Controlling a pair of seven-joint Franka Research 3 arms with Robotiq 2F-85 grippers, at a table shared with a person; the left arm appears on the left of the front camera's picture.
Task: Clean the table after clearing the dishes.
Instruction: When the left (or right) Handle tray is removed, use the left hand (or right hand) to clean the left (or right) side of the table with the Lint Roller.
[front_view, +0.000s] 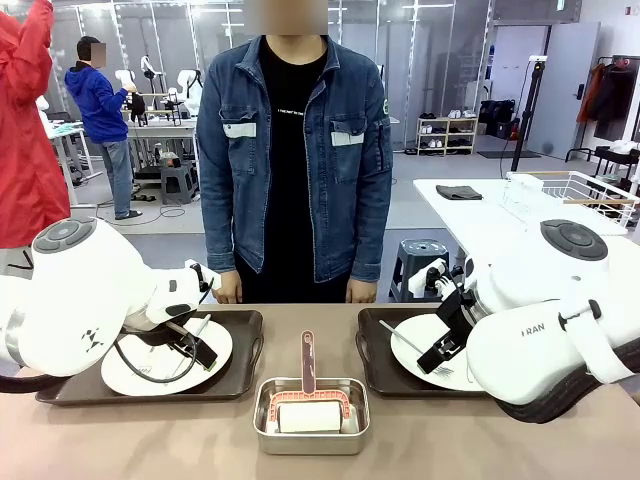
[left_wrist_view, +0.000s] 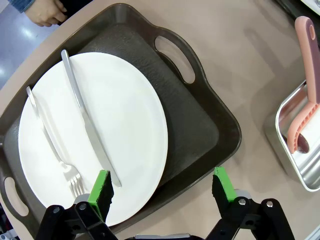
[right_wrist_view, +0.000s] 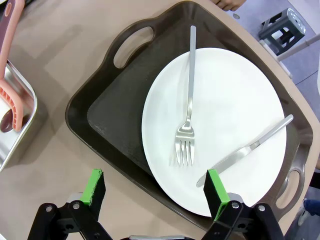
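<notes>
On the tan table (front_view: 450, 440) lie two dark brown handled trays. The left tray (front_view: 240, 345) (left_wrist_view: 200, 130) holds a white plate (front_view: 215, 352) (left_wrist_view: 115, 125) with a knife (left_wrist_view: 90, 125) and a fork (left_wrist_view: 50, 140). My left gripper (front_view: 195, 348) (left_wrist_view: 162, 185) hovers open over that tray's near edge, holding nothing. A second white plate (front_view: 410, 335) (right_wrist_view: 225, 100) lies on the right tray (front_view: 375, 350) (right_wrist_view: 115, 115), with a fork (right_wrist_view: 187, 105) and a knife (right_wrist_view: 250, 150) on it. Above this tray's near rim my right gripper (front_view: 440, 350) (right_wrist_view: 155, 190) is open and empty.
A shiny steel pan (front_view: 310, 425) (left_wrist_view: 300, 150) (right_wrist_view: 10, 110) with a pink-handled tool (front_view: 308, 362) (left_wrist_view: 310, 75) sits between the trays near the front edge. A person in a denim jacket stands at the far side, hands (front_view: 228, 290) (front_view: 360, 292) at the table edge. A grey stool (front_view: 415, 262) stands behind.
</notes>
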